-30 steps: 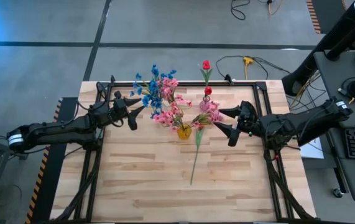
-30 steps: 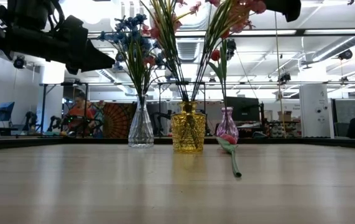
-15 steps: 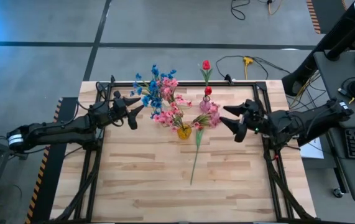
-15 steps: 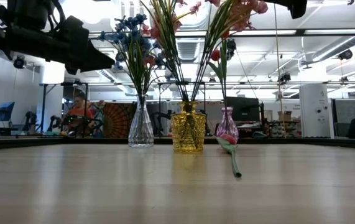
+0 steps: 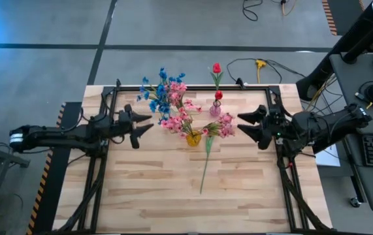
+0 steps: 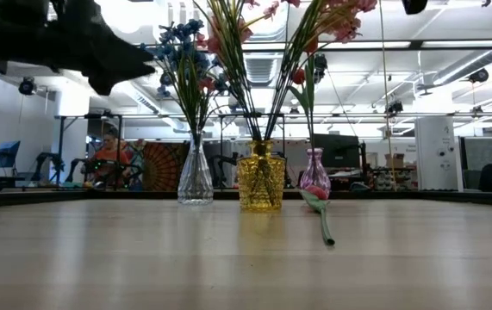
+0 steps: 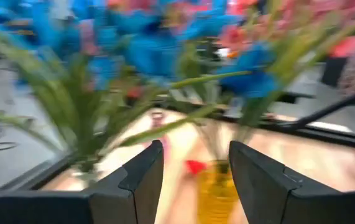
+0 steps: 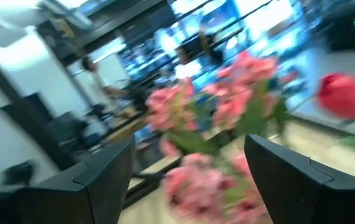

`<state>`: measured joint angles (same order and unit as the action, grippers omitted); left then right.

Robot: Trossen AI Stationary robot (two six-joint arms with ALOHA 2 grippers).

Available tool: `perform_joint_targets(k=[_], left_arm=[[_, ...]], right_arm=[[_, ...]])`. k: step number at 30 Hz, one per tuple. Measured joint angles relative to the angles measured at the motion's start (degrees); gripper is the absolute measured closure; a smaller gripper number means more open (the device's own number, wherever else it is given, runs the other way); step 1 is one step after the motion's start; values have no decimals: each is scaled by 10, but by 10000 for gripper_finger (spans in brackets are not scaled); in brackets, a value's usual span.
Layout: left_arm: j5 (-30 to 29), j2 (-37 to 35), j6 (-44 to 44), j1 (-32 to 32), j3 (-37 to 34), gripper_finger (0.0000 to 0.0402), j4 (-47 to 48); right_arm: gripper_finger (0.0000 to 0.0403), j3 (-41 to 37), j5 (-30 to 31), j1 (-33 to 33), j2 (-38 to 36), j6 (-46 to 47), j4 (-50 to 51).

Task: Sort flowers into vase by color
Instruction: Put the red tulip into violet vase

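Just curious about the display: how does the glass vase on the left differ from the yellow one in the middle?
The clear vase is colourless and flares at the base; the yellow vase is amber, squat and textured. The clear vase holds blue flowers; the yellow vase holds pink sprays. Both stand upright on the table.

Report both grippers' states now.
Left gripper: open, holding nothing, left of the flowers.
Right gripper: open, holding nothing, right of the flowers.

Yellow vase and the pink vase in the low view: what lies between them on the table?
Only the loose flower, beside the pink vase; nearer the yellow vase it's bare.
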<state>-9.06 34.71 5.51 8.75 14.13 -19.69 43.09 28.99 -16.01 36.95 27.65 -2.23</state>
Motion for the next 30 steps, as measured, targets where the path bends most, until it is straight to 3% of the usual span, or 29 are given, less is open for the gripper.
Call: perform_joint_targets(k=[7, 12, 20, 25, 30], left_arm=[[0, -1, 65, -108, 0, 235, -3], [-43, 10, 148, -201, 0, 235, -19], [-168, 41, 228, -350, 0, 235, -37], [-230, 74, 280, -403, 0, 235, -71], [-285, 153, 353, -441, 0, 235, -107]], right_arm=[[112, 31, -147, 0, 36, 78, 22], [118, 74, -211, -4, 75, 154, 137], [117, 180, -200, -49, 122, 226, 352], [120, 253, -183, -77, 144, 272, 479], [120, 286, -180, -94, 171, 362, 613]])
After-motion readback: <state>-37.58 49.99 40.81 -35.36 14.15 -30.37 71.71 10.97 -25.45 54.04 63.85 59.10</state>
